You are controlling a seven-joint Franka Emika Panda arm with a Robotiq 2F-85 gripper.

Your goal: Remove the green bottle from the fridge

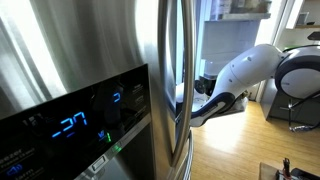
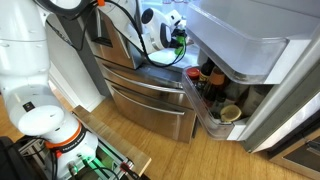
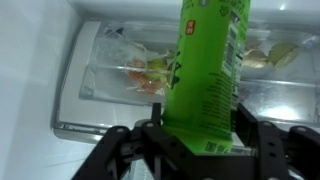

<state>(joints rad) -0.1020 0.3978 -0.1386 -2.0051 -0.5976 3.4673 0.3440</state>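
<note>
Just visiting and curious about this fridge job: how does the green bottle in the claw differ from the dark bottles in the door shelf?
Colour: the green bottle is bright green with printing, while the dark bottles look brown-black. State: the green bottle is clasped by the claw, while the dark bottles stand untouched in the door shelf. Shared: both belong to the fridge.
</note>
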